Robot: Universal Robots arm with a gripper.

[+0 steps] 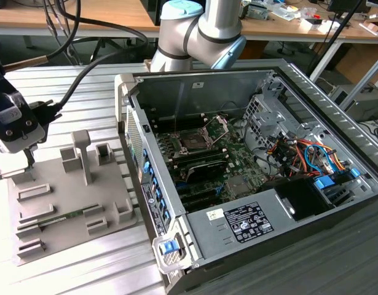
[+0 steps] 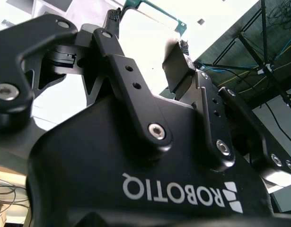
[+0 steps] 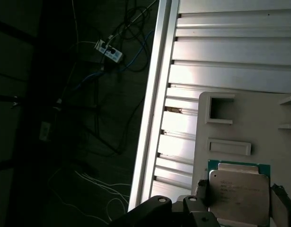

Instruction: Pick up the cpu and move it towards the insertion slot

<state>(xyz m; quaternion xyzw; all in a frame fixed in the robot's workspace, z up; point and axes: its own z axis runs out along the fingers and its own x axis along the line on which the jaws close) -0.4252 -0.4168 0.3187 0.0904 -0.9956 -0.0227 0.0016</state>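
Note:
The cpu (image 3: 240,194), a flat square chip with a silvery top and green rim, sits between my fingers (image 3: 202,189) over the grey tray (image 3: 240,123). In the second wrist view it shows as a bright plate (image 2: 145,28) with the fingertips (image 2: 112,16) against its two edges. My gripper (image 1: 27,166) is shut on it at the tray's (image 1: 72,209) far corner on the exterior view's left. The chip no longer rests on the tray. The insertion slot (image 1: 193,142) lies on the green motherboard inside the open computer case, with its metal bracket (image 1: 219,126) hinged up.
The case wall (image 1: 142,166) stands between the tray and the motherboard. Grey blocks and posts (image 1: 81,150) rise from the tray, and a green memory stick (image 1: 59,216) lies on it. The arm's body (image 1: 201,31) is behind the case. Coloured cables (image 1: 305,153) fill the case's right side.

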